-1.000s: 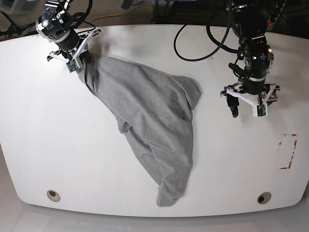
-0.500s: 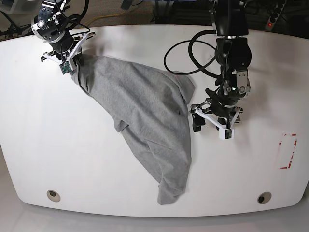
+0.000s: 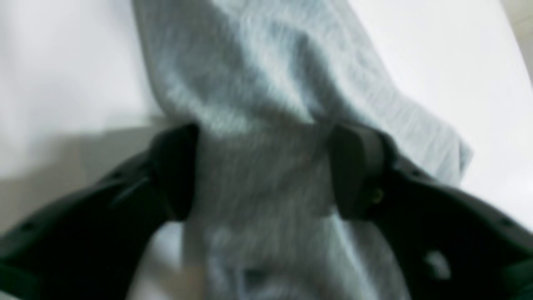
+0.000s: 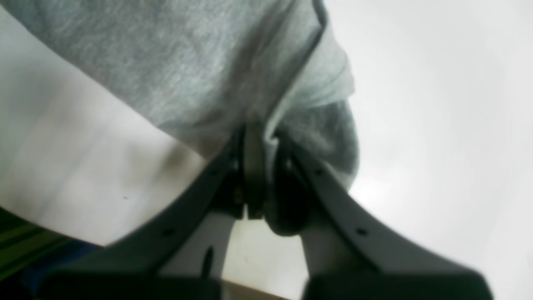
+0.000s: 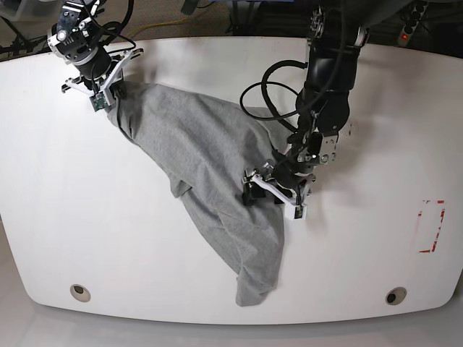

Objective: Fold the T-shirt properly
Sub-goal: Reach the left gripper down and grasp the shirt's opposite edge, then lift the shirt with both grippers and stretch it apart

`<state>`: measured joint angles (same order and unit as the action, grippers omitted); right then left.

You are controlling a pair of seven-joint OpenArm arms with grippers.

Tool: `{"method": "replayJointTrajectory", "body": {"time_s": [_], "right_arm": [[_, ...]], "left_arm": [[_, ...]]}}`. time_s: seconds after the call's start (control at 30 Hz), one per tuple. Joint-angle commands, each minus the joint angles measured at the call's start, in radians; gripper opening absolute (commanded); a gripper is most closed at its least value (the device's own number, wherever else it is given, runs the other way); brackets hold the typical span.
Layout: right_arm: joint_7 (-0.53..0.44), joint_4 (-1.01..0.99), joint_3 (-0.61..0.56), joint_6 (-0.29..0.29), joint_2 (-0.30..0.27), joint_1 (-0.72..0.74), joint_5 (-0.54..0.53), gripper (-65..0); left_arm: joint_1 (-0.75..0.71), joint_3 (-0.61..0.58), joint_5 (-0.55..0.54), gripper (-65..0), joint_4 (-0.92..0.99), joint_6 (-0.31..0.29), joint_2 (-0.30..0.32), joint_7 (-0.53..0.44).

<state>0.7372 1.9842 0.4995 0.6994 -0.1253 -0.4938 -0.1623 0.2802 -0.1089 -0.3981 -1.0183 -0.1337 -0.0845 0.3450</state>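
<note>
**A:** Anyone able to read the print on the T-shirt [image 5: 210,181]? All I get is plain heather grey in every view. No lettering, no neck label facing the cameras. The only mark I can find is a red dashed rectangle [image 5: 431,226] on the white table [image 5: 376,246], over near the edge, and there's no writing in it.

**B:** Same here, nothing readable. The shirt lies crumpled in a long diagonal heap across the middle of the table, from the far corner down toward the near edge.

**A:** What changed from the earlier shots?

**B:** Mostly the left gripper [image 5: 273,189]. A second ago it hung over bare table, well off to the side of the shirt. Now it's swung across and sits down on the shirt's edge. In the left wrist view its fingers [image 3: 354,171] stand apart with a ridge of grey fabric between them, not pinched.

**A:** And the other one?

**B:** The right gripper [image 5: 101,85] has barely moved. It's at the far corner, clamped tight on a fold of the shirt, and the right wrist view shows the cloth squeezed between its fingers [image 4: 254,175].
</note>
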Motion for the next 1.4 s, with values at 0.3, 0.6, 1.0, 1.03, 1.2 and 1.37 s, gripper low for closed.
{"method": "replayJointTrajectory", "body": {"time_s": [0.3, 0.6, 1.0, 1.03, 1.2, 1.37], "right_arm": [[-0.023, 0.019, 0.014, -0.001, 0.009, 0.031, -0.013, -65.0], [-0.021, 0.019, 0.012, -0.001, 0.026, 0.171, -0.013, -65.0], [-0.005, -0.013, -0.008, -0.001, -0.006, 0.499, 0.036, -65.0], [0.003, -0.018, -0.02, -0.001, -0.007, 0.531, 0.054, -65.0], [0.009, -0.059, -0.046, -0.001, -0.01, 0.671, 0.12, -65.0], [0.011, -0.115, -0.1, -0.001, -0.03, 0.811, 0.137, -65.0]], "left_arm": [[-0.012, -0.004, -0.002, -63.6, -0.038, 0.001, -0.002, -0.014], [-0.138, 0.005, 0.0, -65.0, -0.454, 0.001, 0.124, 0.154], [-0.206, 0.008, 0.026, -64.9, -0.811, 0.001, 0.378, 0.164], [-0.204, 0.007, 0.043, -64.9, -0.822, -0.001, 0.395, 0.164], [-0.16, 0.01, 0.133, -64.9, -0.893, -0.002, 0.44, 0.165], [-0.085, 0.048, 0.189, -64.9, -0.954, -0.004, 0.441, 0.245]]}}
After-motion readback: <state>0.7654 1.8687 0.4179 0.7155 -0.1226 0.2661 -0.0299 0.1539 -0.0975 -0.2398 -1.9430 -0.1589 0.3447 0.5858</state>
